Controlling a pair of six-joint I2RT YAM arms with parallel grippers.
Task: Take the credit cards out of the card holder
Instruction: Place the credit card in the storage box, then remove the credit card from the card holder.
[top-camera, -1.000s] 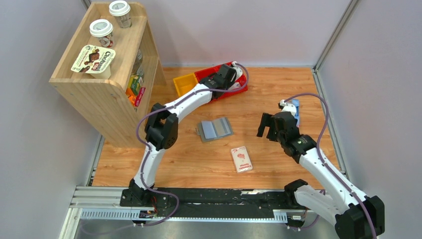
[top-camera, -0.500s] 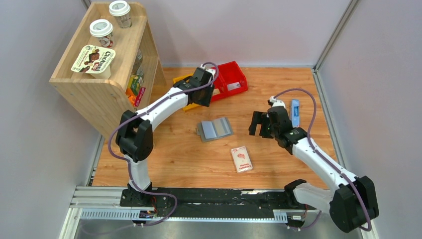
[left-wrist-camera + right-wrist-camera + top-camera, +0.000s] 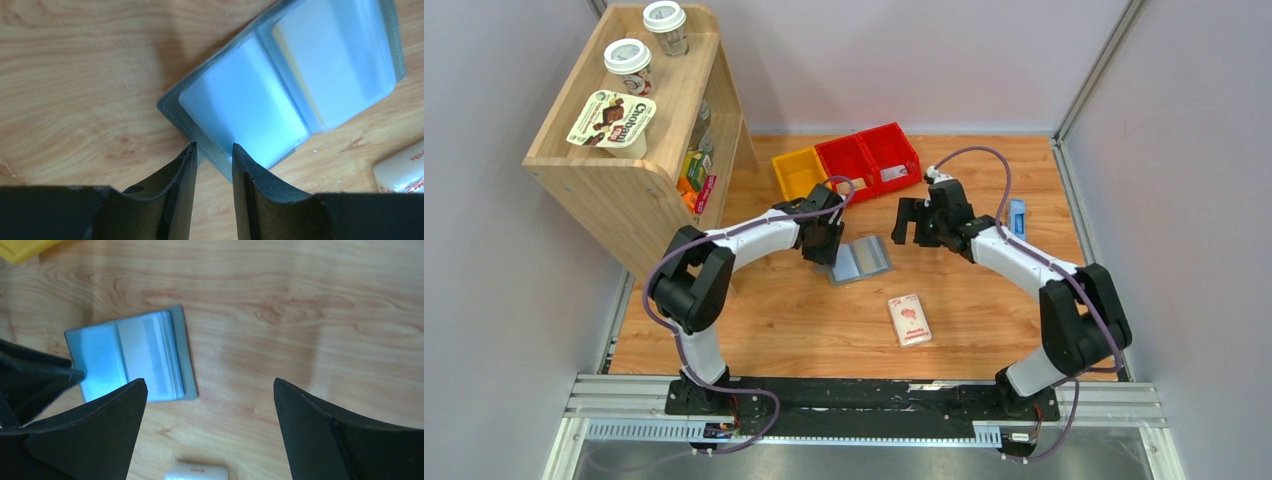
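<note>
The card holder lies open on the wooden table, grey outside with pale blue pockets. Through its right pocket a tan strip of the credit cards shows; the rest of them is hidden inside. My left gripper is low at the holder's left edge. In the left wrist view its fingertips stand a narrow gap apart, with the holder's grey rim just at that gap. My right gripper hovers wide open right of the holder, nothing between its fingers.
A red bin and a yellow bin sit behind the holder. A white-and-pink packet lies in front of it. A small blue object is at the right. A wooden shelf with cups stands at the left.
My left arm swung from the red bin down to the holder's left edge, its jaws narrowing. My right arm moved left toward the holder and stayed wide open.
</note>
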